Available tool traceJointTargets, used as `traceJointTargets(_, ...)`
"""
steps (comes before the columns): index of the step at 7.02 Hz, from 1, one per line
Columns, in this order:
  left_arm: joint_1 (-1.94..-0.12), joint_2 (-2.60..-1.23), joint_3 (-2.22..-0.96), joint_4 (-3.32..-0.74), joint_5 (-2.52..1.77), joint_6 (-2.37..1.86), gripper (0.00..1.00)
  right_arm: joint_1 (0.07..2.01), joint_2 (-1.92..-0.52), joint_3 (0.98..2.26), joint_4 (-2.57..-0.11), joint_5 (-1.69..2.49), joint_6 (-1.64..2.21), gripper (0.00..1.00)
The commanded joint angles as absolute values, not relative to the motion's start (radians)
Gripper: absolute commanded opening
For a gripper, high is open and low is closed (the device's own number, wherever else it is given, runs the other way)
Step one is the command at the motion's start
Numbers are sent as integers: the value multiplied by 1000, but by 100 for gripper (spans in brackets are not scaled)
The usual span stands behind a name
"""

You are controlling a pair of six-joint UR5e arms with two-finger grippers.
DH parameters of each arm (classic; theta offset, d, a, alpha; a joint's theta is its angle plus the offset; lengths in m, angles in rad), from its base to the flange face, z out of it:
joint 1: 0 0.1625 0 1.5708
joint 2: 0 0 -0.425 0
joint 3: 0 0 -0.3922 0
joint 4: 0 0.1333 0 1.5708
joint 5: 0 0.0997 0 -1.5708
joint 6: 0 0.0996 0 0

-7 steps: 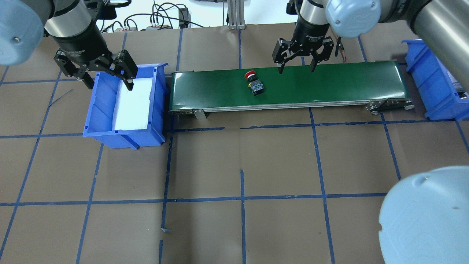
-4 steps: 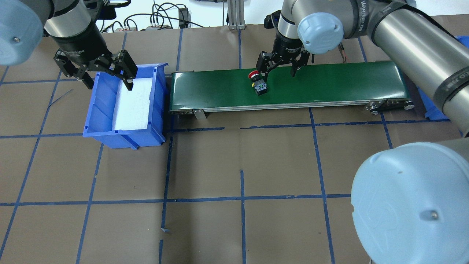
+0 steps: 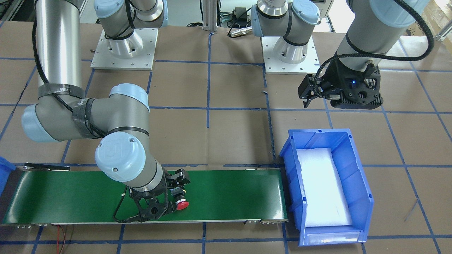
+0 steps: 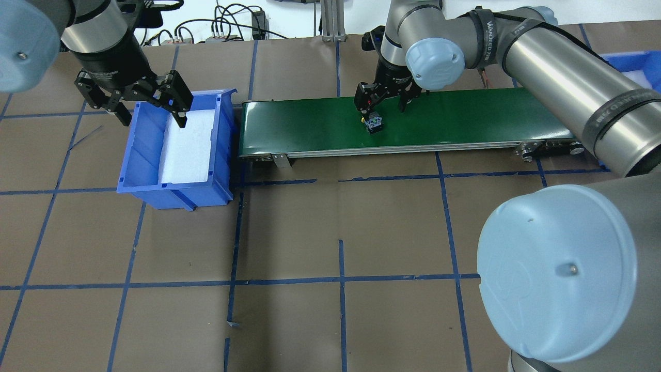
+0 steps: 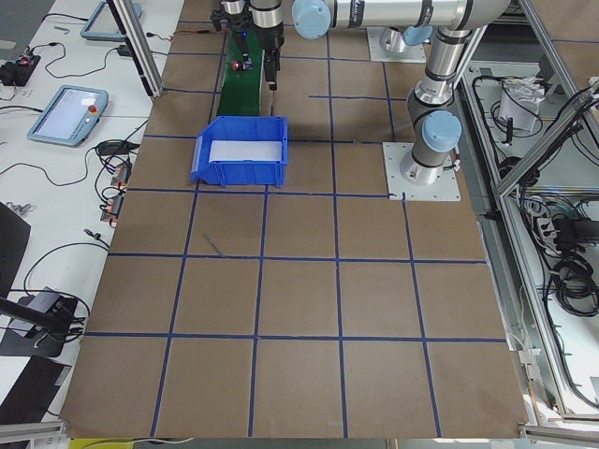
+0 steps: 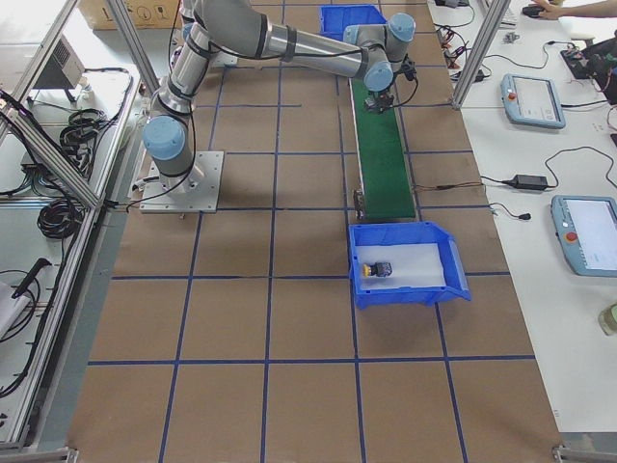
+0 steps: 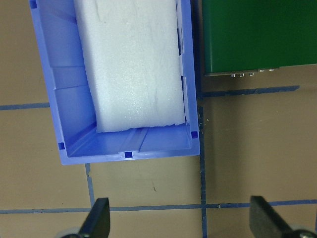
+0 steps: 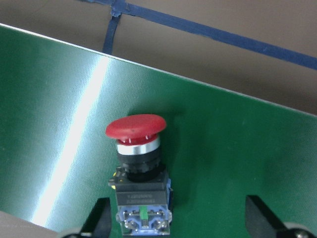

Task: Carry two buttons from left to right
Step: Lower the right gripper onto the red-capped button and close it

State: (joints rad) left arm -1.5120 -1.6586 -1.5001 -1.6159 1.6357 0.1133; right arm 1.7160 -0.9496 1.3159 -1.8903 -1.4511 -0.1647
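Note:
The red button (image 8: 135, 130) lies on its side on the green conveyor belt (image 4: 465, 116), left of the belt's middle; it also shows in the overhead view (image 4: 374, 125). My right gripper (image 4: 381, 106) is open and low over it. A fingertip stands on each side, clear of the button, in the right wrist view (image 8: 178, 219). The yellow button (image 6: 378, 269) lies on white foam in the right blue bin (image 6: 405, 293). My left gripper (image 4: 152, 112) is open and empty, hanging above the far end of the left blue bin (image 4: 137, 155).
The left bin (image 7: 54, 99) holds only a white foam pad (image 7: 131, 64) and stands against the belt's left end. In the overhead view my right arm hides most of the right bin (image 4: 627, 59). Brown table with blue tape lines lies in front of the belt.
My right gripper has moved left along the belt and come down over the red button. The button has shifted a little to the right on the belt. My left arm has not moved.

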Motion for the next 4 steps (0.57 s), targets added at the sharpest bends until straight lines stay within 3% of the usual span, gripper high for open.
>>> traceJointTargets(1, -1512, -1664, -1502, -1617, 1637, 114, 100, 1717, -945, 1328, -1885, -1457, -182, 95)
traceJointTargets(2, -1513, -1658, -1505, -1617, 1640, 114, 100, 1715, -945, 1331, -1885, -1459, -183, 94)
traceJointTargets(3, -1513, -1651, -1503, -1617, 1640, 114, 100, 1712, -943, 1331, -1884, -1459, -183, 87)
traceJointTargets(4, -1516, -1660, -1505, -1615, 1638, 114, 100, 1707, -943, 1328, -1884, -1459, -186, 68)
